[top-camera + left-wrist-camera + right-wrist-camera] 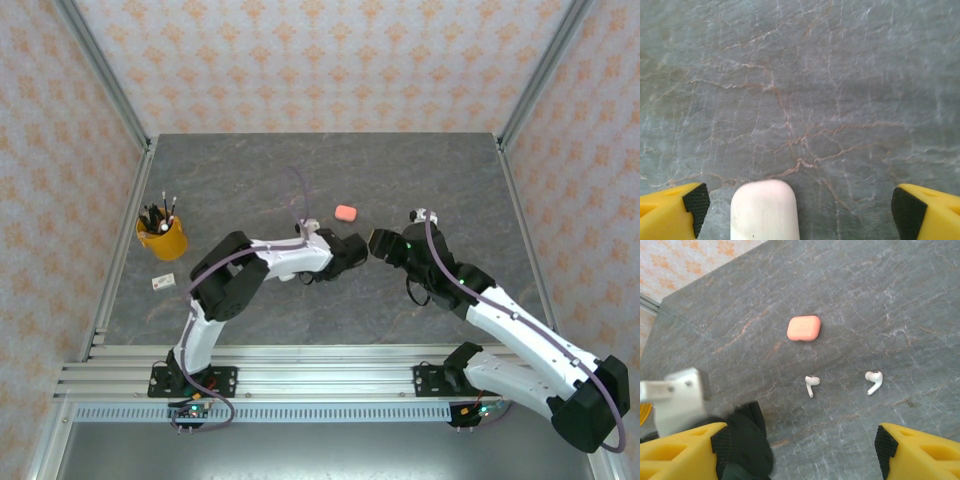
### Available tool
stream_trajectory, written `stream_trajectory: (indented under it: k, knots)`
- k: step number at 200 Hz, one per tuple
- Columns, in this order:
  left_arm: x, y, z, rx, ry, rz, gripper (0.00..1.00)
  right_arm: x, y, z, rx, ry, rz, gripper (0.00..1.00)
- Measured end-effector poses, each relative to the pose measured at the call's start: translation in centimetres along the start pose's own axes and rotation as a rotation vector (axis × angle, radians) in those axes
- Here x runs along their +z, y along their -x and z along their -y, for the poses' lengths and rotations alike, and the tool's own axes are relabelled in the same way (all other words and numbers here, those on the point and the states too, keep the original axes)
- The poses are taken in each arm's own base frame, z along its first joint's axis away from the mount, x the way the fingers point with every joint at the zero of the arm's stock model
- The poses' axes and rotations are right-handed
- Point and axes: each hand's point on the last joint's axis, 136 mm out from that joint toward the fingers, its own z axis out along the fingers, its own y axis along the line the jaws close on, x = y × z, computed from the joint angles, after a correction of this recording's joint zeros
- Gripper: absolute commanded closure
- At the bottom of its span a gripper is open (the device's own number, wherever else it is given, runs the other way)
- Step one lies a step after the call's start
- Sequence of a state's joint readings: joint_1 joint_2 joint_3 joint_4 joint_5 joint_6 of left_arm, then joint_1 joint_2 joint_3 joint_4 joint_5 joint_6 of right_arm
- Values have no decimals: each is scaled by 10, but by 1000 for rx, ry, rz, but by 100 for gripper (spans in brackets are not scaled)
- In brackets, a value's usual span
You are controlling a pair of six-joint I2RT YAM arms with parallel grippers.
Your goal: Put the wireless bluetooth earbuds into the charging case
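A white earbud (812, 385) lies on the desk (890, 300) ahead of the right end effector (804, 450), about in line with the middle of its gap. A second white earbud (873, 382) lies beside it, a little apart, ahead of the finger on the right of that wrist view. Both lie flat with the stem pointing back toward the end effector, and nothing touches them. Farther ahead of the same end effector we see a salmon-pink case (803, 328), closed, flat on the desk and well apart from both earbuds. The right end effector has its jaws apart and holds nothing; between its yellow fingers (920, 455) we see bare desk.

The left end effector (801, 210) has its jaws wide apart too. A white case (765, 210) lies on the desk between its fingers, closer to the pad (696, 202) on the left of that wrist view. There is a gap on each side of the case, so it is not gripped.

From above, the two end effectors are near the middle of the desk, with the left one's fingers turned back under its own arm, away from the right one. Far off on the left end effector's side, near the desk's edge, stands a yellow cup (162, 238) with pens, and a small white card (162, 282) lies just beside it.
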State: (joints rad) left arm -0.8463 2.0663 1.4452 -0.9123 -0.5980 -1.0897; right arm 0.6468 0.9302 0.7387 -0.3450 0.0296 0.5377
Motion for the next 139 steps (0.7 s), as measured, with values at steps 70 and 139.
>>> stream_trajectory:
  k: [70,139]
  knots:
    - [6,78,-48,-257,-246,-163,0,50,-37,-26,8,-29,-261,21]
    - [54,102,-98,-372,-314,-328,0,131,-117,-118,-211,-59,-514,14]
